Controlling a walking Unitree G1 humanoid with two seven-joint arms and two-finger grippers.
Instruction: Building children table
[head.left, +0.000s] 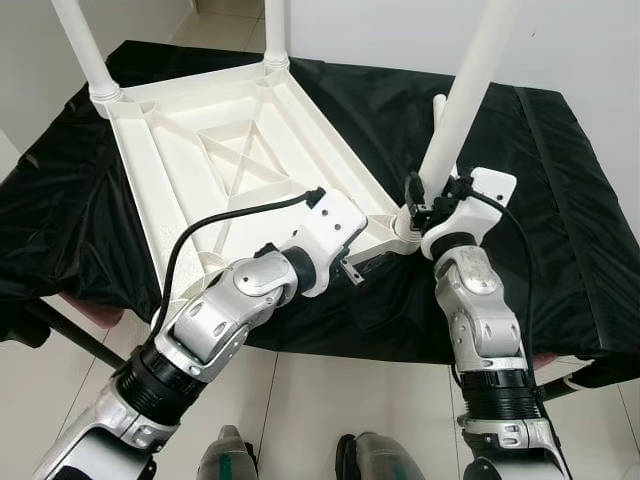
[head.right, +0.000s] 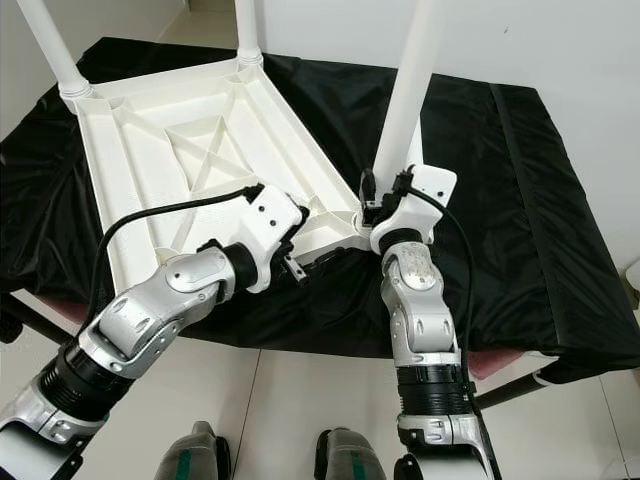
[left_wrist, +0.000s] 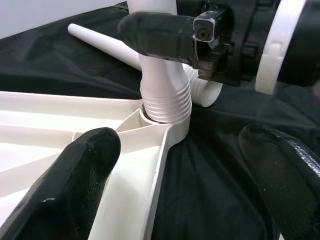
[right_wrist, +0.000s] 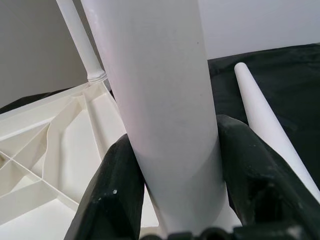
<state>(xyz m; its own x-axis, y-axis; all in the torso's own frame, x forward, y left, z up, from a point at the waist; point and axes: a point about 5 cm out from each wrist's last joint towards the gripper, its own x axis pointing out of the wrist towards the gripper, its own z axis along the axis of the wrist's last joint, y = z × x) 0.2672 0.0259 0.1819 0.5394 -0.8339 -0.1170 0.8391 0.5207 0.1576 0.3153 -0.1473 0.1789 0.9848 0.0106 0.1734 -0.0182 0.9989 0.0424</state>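
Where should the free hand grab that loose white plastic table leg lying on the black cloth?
Grip the loose white plastic leg mid-shaft from above, fingers straddling it. It lies flat on the black cloth and tapers to a thin tip, so the thicker middle probably gives the surer hold.

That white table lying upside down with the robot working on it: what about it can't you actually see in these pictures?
- Tops of the screwed-in table legs: cut off by the upper edge in both eye views.
- Fourth corner socket of the tabletop: hidden behind the left arm in the eye views.
- Seated part of the leg's thread: hidden inside the socket in the left wrist view.
- Loose leg: its near end runs off the right wrist view's edge.
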